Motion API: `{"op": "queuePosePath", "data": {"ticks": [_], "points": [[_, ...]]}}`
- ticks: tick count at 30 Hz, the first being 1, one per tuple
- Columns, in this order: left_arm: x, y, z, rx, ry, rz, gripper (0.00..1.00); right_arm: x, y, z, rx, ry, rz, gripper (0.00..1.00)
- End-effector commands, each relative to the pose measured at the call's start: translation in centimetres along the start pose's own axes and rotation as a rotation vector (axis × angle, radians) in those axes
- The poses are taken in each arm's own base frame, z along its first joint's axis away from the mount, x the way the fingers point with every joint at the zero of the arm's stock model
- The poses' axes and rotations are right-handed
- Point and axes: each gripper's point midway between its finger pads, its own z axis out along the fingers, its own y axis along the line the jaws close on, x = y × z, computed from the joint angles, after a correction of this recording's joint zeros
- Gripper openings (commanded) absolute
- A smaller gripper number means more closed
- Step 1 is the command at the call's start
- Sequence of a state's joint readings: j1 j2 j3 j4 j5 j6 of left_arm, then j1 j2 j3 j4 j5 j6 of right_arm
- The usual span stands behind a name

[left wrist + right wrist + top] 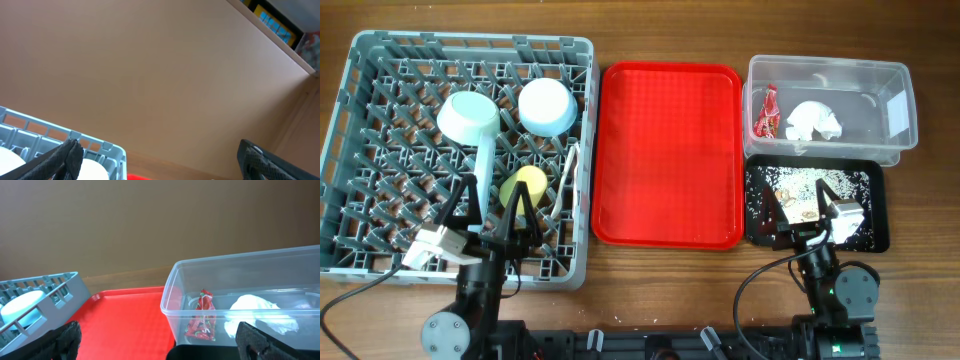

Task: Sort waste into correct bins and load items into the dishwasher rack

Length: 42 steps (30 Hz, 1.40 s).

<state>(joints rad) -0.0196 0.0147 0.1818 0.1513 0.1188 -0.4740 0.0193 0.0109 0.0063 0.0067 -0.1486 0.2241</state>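
only overhead shows rice scraps (815,182) in the black tray (878,205).

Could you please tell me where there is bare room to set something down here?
The red tray, between the dishwasher rack and the clear tub, is wholly bare. Bare table also shows in front of it. Crowded: the rack's middle, with dishes, and the black tray, strewn with rice.
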Motion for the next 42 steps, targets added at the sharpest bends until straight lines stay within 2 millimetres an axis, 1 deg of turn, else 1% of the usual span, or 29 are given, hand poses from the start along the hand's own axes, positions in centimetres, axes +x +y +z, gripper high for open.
{"op": "queuePosePath", "data": {"ticks": [1, 4, 6, 7, 10, 12, 14, 15, 17, 19, 22, 26, 42], "points": [[2.2, 1.0, 0.0, 0.001, 0.028, -0.01, 1.0, -0.2, 0.0, 0.0, 0.002, -0.01, 0.013, 1.0], [4.3, 2.1, -0.1, -0.017, 0.068, -0.016, 1.0, -0.2, 0.0, 0.0, 0.002, -0.01, 0.014, 1.0], [5.3, 2.7, -0.1, -0.029, 0.086, -0.018, 1.0, -0.2, 0.0, 0.0, 0.002, -0.01, 0.014, 1.0], [6.3, 3.3, -0.2, -0.041, 0.106, -0.022, 1.0, -0.2, 0.0, 0.0, 0.002, -0.01, 0.013, 1.0], [7.8, 4.2, -0.5, -0.077, 0.165, -0.029, 1.0, -0.2, 0.0, 0.0, 0.002, -0.01, 0.013, 1.0], [9.3, 5.1, -0.8, -0.117, 0.223, -0.031, 1.0, -0.2, 0.0, 0.0, 0.002, -0.01, 0.013, 1.0], [11.6, 6.4, -1.7, -0.168, 0.324, -0.006, 1.0, -0.2, 0.0, 0.0, 0.002, -0.01, 0.013, 1.0], [11.9, 6.7, -1.9, -0.173, 0.343, 0.05, 1.0, -0.2, 0.0, 0.0, 0.002, -0.01, 0.013, 1.0], [12.0, 6.5, -1.8, -0.144, 0.355, 0.175, 1.0, -0.2, 0.0, 0.0, 0.002, -0.01, 0.013, 1.0], [12.0, 6.4, -1.8, -0.13, 0.36, 0.233, 1.0, -0.2, 0.0, 0.0, 0.002, -0.01, 0.013, 1.0], [12.0, 6.4, -1.8, -0.129, 0.36, 0.232, 1.0, -0.2, 0.0, 0.0, 0.002, -0.01, 0.013, 1.0], [12.7, 5.1, -1.8, -0.075, 0.382, 0.225, 1.0, -0.2, 0.0, 0.0, 0.002, -0.01, 0.013, 1.0], [12.7, 5.1, -1.8, -0.074, 0.383, 0.225, 1.0, -0.2, 0.0, 0.0, 0.002, -0.01, 0.013, 1.0]]}}
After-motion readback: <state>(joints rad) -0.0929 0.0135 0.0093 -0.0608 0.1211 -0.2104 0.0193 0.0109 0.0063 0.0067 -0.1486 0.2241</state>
